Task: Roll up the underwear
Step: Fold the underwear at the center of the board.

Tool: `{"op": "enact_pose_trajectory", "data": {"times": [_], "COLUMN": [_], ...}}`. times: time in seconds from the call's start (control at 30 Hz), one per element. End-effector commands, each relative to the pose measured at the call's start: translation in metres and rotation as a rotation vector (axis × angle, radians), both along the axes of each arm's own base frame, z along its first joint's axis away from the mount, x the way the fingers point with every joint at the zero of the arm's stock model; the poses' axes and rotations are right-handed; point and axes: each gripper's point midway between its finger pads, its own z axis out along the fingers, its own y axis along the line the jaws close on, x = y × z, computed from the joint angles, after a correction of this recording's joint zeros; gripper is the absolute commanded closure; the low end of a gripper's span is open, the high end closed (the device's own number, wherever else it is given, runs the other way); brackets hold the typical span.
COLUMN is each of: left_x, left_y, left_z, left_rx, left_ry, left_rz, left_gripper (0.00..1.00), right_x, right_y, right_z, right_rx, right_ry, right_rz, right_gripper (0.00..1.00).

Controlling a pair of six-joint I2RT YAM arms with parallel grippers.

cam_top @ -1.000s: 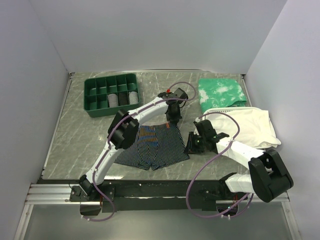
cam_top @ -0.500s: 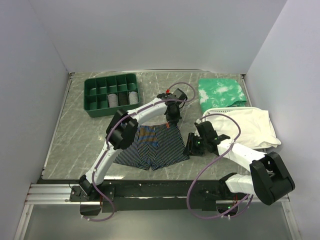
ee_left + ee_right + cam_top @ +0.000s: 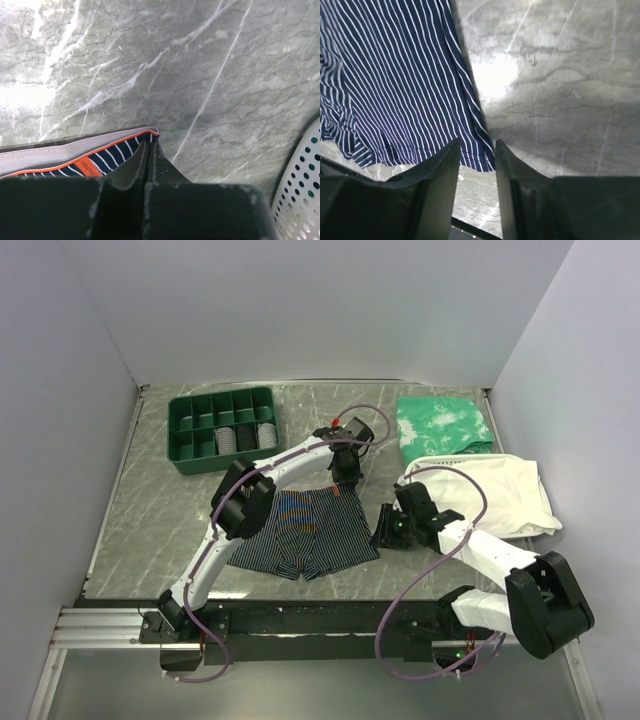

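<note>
The underwear [image 3: 300, 540], navy with fine light pinstripes and a grey, orange-edged waistband, lies spread flat on the marble table in the top external view. My left gripper [image 3: 346, 478] is at its far right waistband corner. In the left wrist view the left gripper [image 3: 150, 142] is shut, with that corner of the underwear [image 3: 115, 155] pinched at the tips. My right gripper [image 3: 382, 538] is low at the garment's near right edge. The right wrist view shows the right gripper [image 3: 476, 147] open, the leg-hem corner of the underwear [image 3: 395, 75] lying between its fingers.
A green compartment tray [image 3: 222, 428] stands at the back left. A green-and-white mottled cloth [image 3: 443, 425] lies at the back right, with a large white cloth [image 3: 500, 495] in front of it. A white perforated basket edge [image 3: 300, 200] shows beside my left gripper.
My right gripper's jaws have widened and it has edged slightly right along the hem corner. The left gripper stays shut at the waistband corner.
</note>
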Motion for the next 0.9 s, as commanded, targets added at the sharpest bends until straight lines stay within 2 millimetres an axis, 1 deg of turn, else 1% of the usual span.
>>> {"op": "enact_pose_trajectory", "data": {"times": [0.0,0.1,0.2,0.23,0.27,0.33,0.43,0.47,0.53,0.57,0.63,0.67,0.73,0.77,0.8,0.83,0.87], "left_x": [-0.008,-0.008,-0.005,-0.006,-0.005,-0.003,-0.001,0.001,0.002,0.004,0.007,0.009,0.012,0.012,0.014,0.014,0.014], "left_y": [0.009,0.009,0.009,0.01,0.009,0.009,0.006,0.005,0.004,0.002,0.002,0.001,0.004,0.004,0.005,0.008,0.009], "left_z": [-0.024,-0.021,-0.016,-0.016,-0.013,-0.011,0.0,0.009,0.018,0.031,0.041,0.052,0.06,0.069,0.073,0.072,0.082], "left_rx": [0.04,0.036,0.026,0.025,0.019,0.007,-0.019,-0.035,-0.052,-0.076,-0.101,-0.124,-0.138,-0.15,-0.159,-0.158,-0.175], "left_ry": [0.04,0.038,0.028,0.031,0.027,0.023,0.003,-0.009,-0.025,-0.046,-0.06,-0.08,-0.089,-0.099,-0.108,-0.109,-0.123], "left_rz": [0.002,0.002,0.006,0.006,0.004,0.006,0.005,0.009,0.011,0.012,0.014,0.016,0.027,0.028,0.034,0.039,0.041], "left_gripper": [0.99,0.99,0.99,0.99,0.99,0.99,0.99,0.99,0.99,0.99,0.99,0.99,0.99,0.99,0.99,0.99,0.99], "right_x": [-0.008,-0.012,-0.013,-0.011,-0.01,-0.008,0.0,0.004,0.007,0.008,0.008,0.008,0.007,0.007,0.007,0.006,0.005], "right_y": [0.002,0.001,0.003,0.003,0.003,0.005,0.006,0.008,0.011,0.012,0.015,0.016,0.017,0.017,0.017,0.018,0.019], "right_z": [-0.013,-0.021,-0.022,-0.022,-0.02,-0.014,0.002,0.012,0.023,0.031,0.039,0.043,0.047,0.049,0.051,0.051,0.054], "right_rx": [0.008,0.002,0.005,0.009,0.011,0.019,0.037,0.052,0.076,0.09,0.109,0.116,0.122,0.121,0.122,0.123,0.129], "right_ry": [0.064,0.1,0.109,0.106,0.096,0.076,0.009,-0.027,-0.064,-0.088,-0.104,-0.118,-0.122,-0.126,-0.13,-0.127,-0.134], "right_rz": [0.011,0.002,0.004,0.004,0.007,0.011,0.015,0.015,0.022,0.027,0.039,0.052,0.061,0.07,0.073,0.078,0.088], "right_gripper": [0.6,0.63,0.72,0.82,0.9,1.0,1.0,1.0,1.0,1.0,1.0,1.0,1.0,1.0,1.0,1.0,1.0]}}
